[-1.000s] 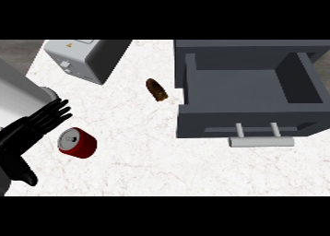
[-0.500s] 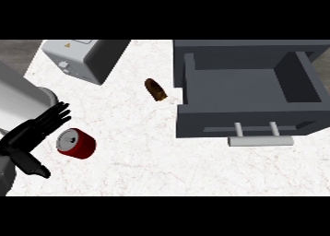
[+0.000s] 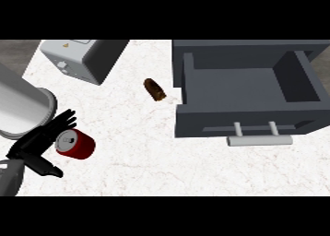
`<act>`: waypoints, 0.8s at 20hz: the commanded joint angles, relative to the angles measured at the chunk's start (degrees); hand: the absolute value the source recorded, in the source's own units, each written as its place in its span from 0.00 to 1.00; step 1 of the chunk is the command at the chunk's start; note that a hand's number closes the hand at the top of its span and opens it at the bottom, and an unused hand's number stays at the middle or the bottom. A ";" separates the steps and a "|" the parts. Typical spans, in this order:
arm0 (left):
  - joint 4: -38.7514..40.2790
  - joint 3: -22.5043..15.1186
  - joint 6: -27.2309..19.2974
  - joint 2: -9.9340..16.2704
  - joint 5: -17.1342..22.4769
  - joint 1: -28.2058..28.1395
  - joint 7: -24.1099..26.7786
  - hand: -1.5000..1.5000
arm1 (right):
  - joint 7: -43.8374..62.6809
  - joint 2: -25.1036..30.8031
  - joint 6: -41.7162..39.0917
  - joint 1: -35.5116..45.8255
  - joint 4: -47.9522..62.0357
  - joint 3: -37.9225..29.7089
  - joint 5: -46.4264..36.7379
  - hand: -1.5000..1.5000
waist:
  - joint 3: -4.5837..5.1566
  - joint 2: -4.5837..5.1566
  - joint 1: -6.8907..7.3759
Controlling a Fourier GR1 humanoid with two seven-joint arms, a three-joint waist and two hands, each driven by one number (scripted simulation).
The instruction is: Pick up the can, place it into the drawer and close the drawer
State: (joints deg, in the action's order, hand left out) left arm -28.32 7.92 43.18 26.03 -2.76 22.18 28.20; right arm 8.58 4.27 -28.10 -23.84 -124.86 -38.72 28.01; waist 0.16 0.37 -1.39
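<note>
— Red metal with a silver top: is that short cylindrical can [image 3: 76, 143] the thing you're after, and where does it lie?

— That's it. It rests on the white marbled counter [image 3: 195, 170] near the left edge, standing upright so its silver end faces up. Its long axis runs roughly from that end, by my fingers, straight down to the counter.

— Which of your hands is nearer?

— My left hand [image 3: 38, 145], by far; the right one doesn't show at all. The can sits just to the right of my palm. My fingers [image 3: 62, 120] reach straight up past its silver end, my thumb [image 3: 46, 167] points below it, and neither curls round it. So the hand is open, and I judge the can is not held yet.

— What does the next move turn on?

— On closing across the can's round side, not its ends. Since it lies between fingers and thumb, I think curling both inward would catch it.

— And after that?

— The dark grey open drawer [image 3: 246, 94] stands well apart, toward the counter's right edge, its pale bar handle [image 3: 258, 139] facing me. A small brown oblong object [image 3: 155, 89] lies between, nearer the drawer, and a light grey toaster-like appliance [image 3: 83, 57] sits at the far left corner.
</note>
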 commanded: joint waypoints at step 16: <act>11.01 -1.23 8.91 -4.18 0.72 5.43 6.13 1.00 | 2.95 -1.70 -1.84 -2.27 -3.53 -1.09 2.68 0.00 | 0.04 0.05 -0.41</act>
State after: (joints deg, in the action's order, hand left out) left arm -19.27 6.70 42.67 21.21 -2.48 27.33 29.25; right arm 10.56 3.53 -29.65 -24.73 -126.46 -39.89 29.72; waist 0.15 0.35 -1.47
